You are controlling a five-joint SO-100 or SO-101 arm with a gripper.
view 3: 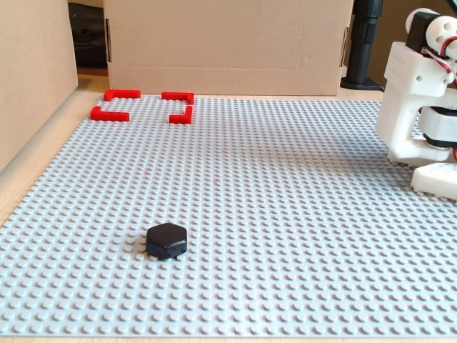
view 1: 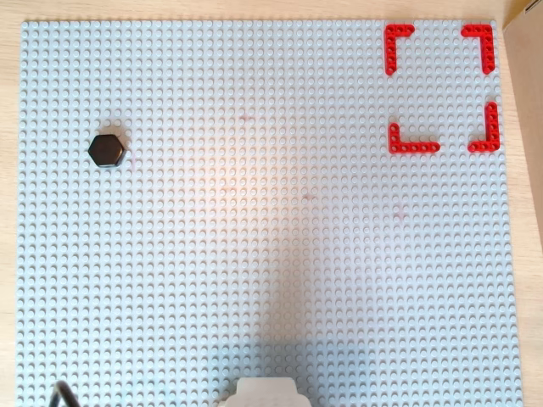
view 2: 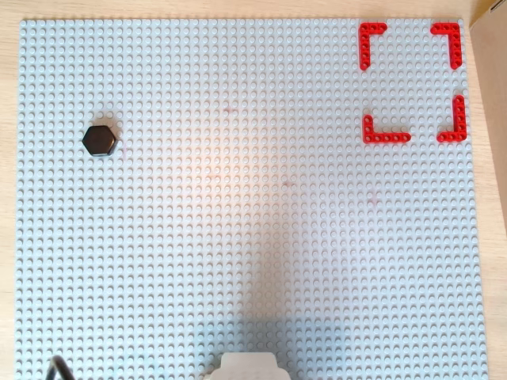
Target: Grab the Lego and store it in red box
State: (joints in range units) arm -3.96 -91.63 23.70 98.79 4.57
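Arm [view 3: 421, 107] cut off by the right edge in the fixed view; only the white base and lower joints show, gripper out of frame there. In both overhead views just a pale sliver of the arm base [view 1: 259, 393] pokes in at the bottom edge, rest cropped. Dark curved bit [view 1: 62, 393] at bottom left in both overhead views, cut by the edge, can't tell what it is. Grey baseplate [view 3: 285, 214] ends just above the bottom in the fixed view. Holes in the red box [view 3: 143, 105] pieces too small to make out there.
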